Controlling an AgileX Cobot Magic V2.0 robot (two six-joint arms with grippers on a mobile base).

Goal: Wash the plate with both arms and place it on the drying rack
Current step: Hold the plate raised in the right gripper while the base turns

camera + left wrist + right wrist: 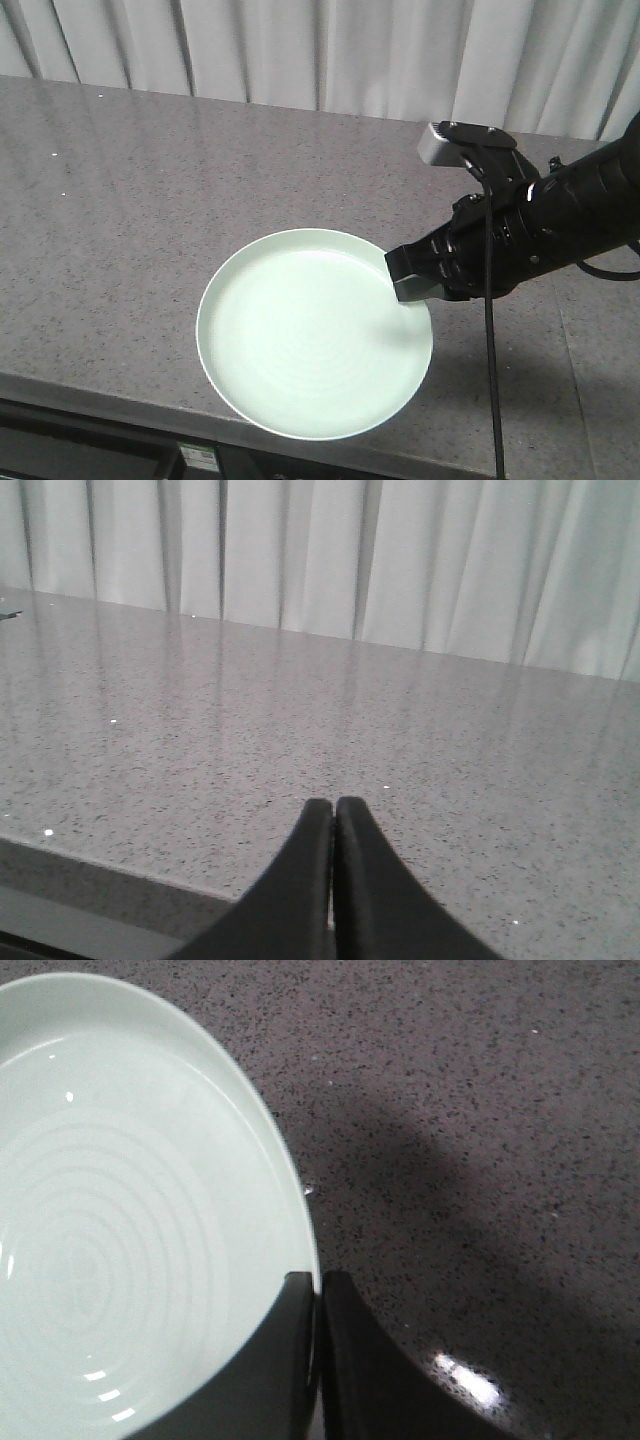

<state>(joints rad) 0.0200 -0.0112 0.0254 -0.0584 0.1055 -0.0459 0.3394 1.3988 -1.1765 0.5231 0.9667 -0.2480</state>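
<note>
The plate [310, 350], held up above the front edge of the table [150, 180], is clamped at its rim by the right pincer [318, 1282], the left pincer [334, 806] is pressed together empty, and carrying it along seems called for next.

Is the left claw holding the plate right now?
No, the left claw has its fingers pressed together with nothing between them, above the counter.

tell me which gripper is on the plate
The right gripper: it pinches the rim of the plate, one finger inside, one outside. The left gripper is shut on nothing, above the counter.
</note>
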